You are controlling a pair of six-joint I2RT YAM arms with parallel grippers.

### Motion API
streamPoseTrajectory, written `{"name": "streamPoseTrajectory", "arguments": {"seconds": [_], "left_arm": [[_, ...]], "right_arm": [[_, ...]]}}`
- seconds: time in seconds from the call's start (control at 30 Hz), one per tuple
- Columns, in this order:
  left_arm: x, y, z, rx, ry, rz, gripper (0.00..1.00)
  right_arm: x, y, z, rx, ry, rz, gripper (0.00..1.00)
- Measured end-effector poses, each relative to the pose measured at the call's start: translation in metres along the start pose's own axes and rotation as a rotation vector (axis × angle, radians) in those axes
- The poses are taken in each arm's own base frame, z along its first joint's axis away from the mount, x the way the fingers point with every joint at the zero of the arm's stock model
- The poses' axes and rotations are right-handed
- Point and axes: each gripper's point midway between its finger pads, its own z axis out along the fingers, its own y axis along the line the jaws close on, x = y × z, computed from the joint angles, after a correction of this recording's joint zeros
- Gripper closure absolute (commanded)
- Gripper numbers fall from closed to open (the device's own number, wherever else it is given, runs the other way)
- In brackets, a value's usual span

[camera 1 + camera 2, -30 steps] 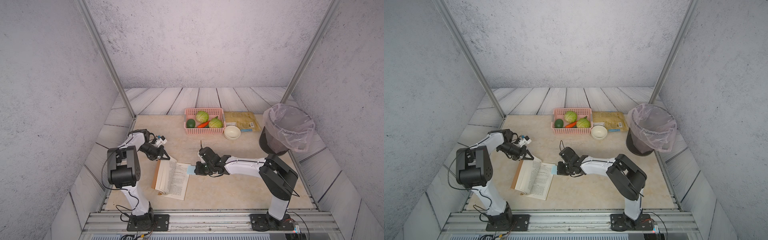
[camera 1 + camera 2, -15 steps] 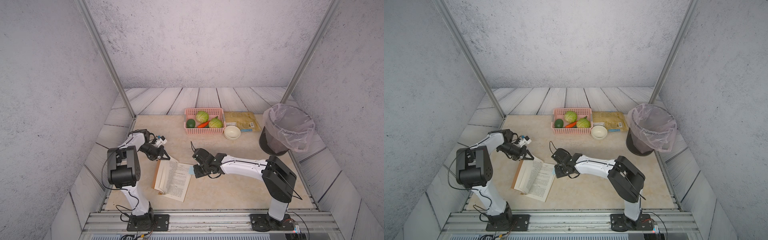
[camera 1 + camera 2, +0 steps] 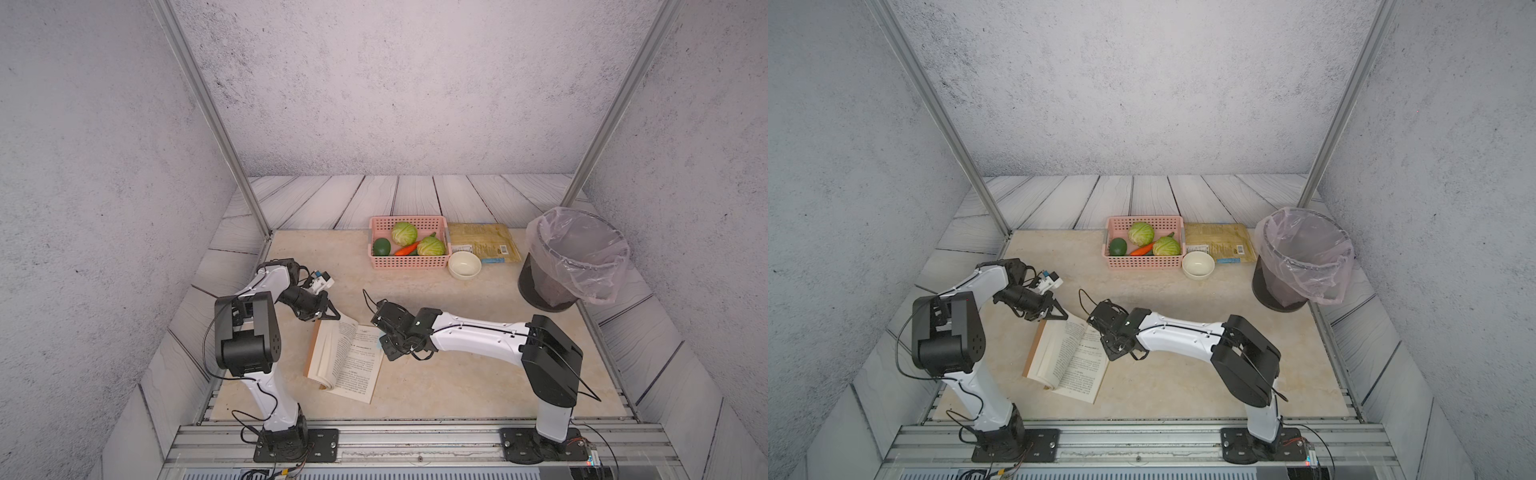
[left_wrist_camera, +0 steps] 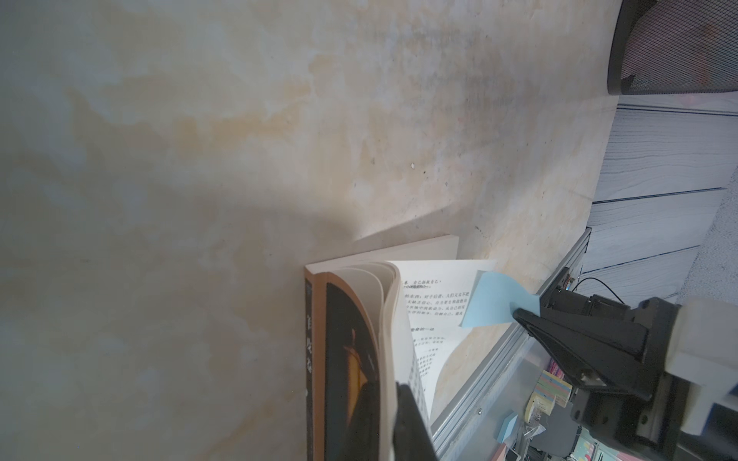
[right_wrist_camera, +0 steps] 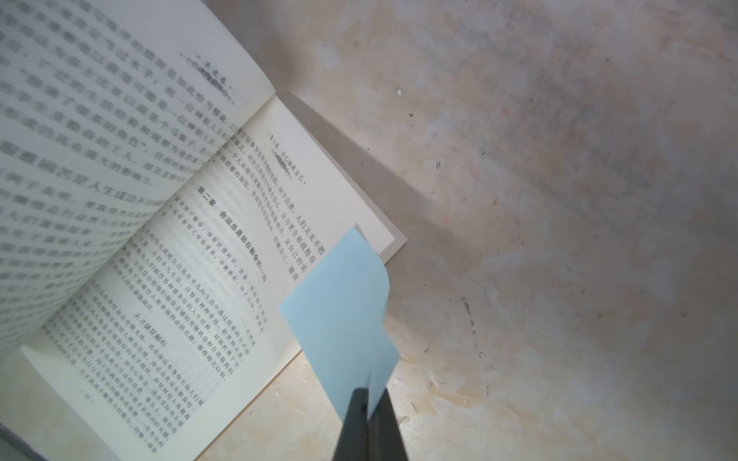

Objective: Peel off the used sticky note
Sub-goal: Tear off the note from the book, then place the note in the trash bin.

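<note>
An open book (image 3: 349,361) (image 3: 1073,357) lies on the table left of the middle. My left gripper (image 3: 332,316) (image 4: 389,389) is shut on the book's cover and left-hand pages at its far corner and holds them raised. The pale blue sticky note (image 5: 343,315) (image 4: 491,299) (image 3: 379,343) curls up from the right-hand page. Its far corner still meets the page's outer edge. At the book's right edge my right gripper (image 5: 369,393) (image 3: 384,348) (image 3: 1106,347) is shut on the note's free end.
At the back stand a pink basket (image 3: 409,262) of vegetables, a white bowl (image 3: 464,264) and a flat yellow packet (image 3: 482,243). A dark bin (image 3: 573,262) with a plastic liner is at the back right. A metal rail (image 3: 395,432) runs along the front edge.
My right wrist has swung a little to the left and turned, with the note still in its jaws. The left arm and the book have not moved.
</note>
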Motion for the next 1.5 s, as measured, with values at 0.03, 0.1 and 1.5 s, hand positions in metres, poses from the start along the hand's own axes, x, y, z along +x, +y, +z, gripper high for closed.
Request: {"name": "streamPoseTrajectory", "arguments": {"seconds": [0.03, 0.1, 1.5], "left_arm": [[0.0, 0.0, 0.0, 0.0, -0.001, 0.001, 1.0], [-0.001, 0.0, 0.0, -0.002, -0.005, 0.001, 1.0], [-0.004, 0.001, -0.003, -0.027, -0.038, 0.013, 1.0]], "right_arm": [[0.001, -0.001, 0.0, 0.015, 0.007, -0.012, 1.0], [0.005, -0.003, 0.0, 0.039, 0.021, -0.034, 1.0], [-0.011, -0.452, -0.362, 0.634, -0.586, 0.978, 1.0]]}}
